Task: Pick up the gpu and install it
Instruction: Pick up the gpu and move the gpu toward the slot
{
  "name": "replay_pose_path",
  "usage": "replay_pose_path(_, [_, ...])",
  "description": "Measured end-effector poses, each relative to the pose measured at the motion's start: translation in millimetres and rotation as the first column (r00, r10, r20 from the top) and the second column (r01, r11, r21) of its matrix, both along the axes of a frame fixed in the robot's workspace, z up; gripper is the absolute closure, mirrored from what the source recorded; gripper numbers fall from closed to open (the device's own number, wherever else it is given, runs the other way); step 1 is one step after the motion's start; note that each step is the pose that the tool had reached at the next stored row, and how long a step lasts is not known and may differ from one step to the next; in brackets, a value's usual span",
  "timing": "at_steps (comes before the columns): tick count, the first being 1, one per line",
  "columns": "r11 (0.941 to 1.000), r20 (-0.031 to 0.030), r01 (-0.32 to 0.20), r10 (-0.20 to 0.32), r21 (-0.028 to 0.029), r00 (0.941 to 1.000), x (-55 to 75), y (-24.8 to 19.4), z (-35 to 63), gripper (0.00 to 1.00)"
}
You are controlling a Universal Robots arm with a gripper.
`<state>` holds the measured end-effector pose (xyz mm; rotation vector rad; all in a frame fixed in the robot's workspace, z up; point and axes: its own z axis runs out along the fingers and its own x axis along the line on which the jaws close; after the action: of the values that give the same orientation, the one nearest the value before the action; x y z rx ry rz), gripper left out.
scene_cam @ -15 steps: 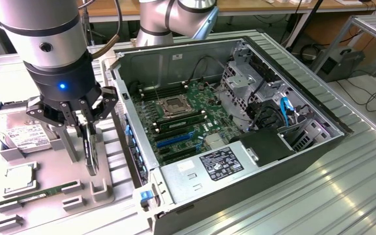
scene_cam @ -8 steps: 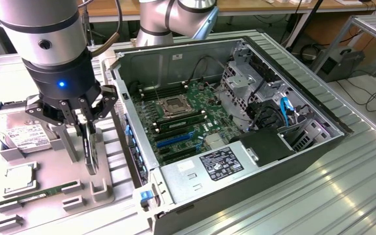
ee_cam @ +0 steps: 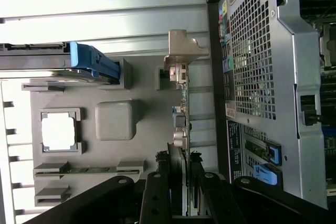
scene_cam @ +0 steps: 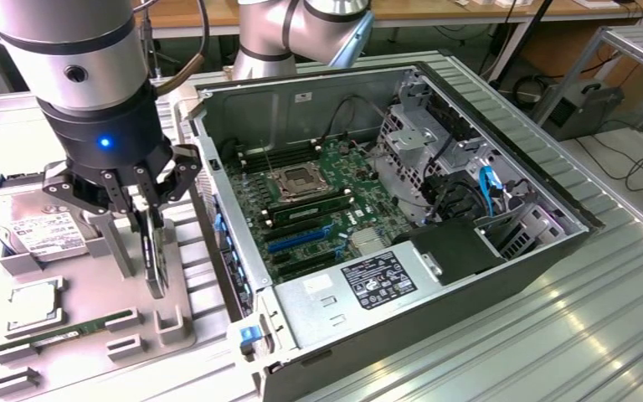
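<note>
Gpu (scene_cam: 156,255) stands on edge at the grey holder (scene_cam: 177,328), just beside the open computer case (scene_cam: 444,331); gripper (scene_cam: 148,224) closed on its upper edge; what might spoil it from here? — DESK

Thin edge, narrow hold; card may swivel between the fingers (ee_cam: 156,195); silver bracket (ee_cam: 181,59) could snag the holder's slot or the case wall close alongside; whether it sits seated or just clear, cannot tell. — PHOTOGRAPHER

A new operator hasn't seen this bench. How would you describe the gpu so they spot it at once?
Find the open computer case; a grey parts holder lies at the exterior view's left of it. The gpu is the dark card standing on edge under the gripper, taller than the thin green RAM stick and square processor.
</note>
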<state>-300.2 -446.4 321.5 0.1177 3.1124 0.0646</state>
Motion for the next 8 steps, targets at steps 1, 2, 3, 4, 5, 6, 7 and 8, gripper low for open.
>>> replay_pose_path(1, [1.0000, 0.0000, 0.000, 0.000, 0.0000, 1.0000, 0.0, 0.0, 0.4, 0.74])
replay_pose_path(2, [1.0000, 0.0000, 0.000, 0.000, -0.0001, 1.0000, 0.0, 0.0, 1.0, 0.74])
replay_pose_path(3, [1.0000, 0.0000, 0.000, 0.000, 0.0000, 1.0000, 0.0, 0.0, 1.2, 0.74])
replay_pose_path(4, [1.0000, 0.0000, 0.000, 0.000, 0.0000, 1.0000, 0.0, 0.0, 1.3, 0.74])
replay_pose_path(5, [1.0000, 0.0000, 0.000, 0.000, 0.0000, 1.0000, 0.0, 0.0, 1.5, 0.74])
replay_pose_path(6, [1.0000, 0.0000, 0.000, 0.000, 0.0000, 1.0000, 0.0, 0.0, 1.7, 0.74])
replay_pose_path(7, [1.0000, 0.0000, 0.000, 0.000, 0.0000, 1.0000, 0.0, 0.0, 1.8, 0.74])
replay_pose_path(8, [1.0000, 0.0000, 0.000, 0.000, 0.0000, 1.0000, 0.0, 0.0, 2.0, 0.74])
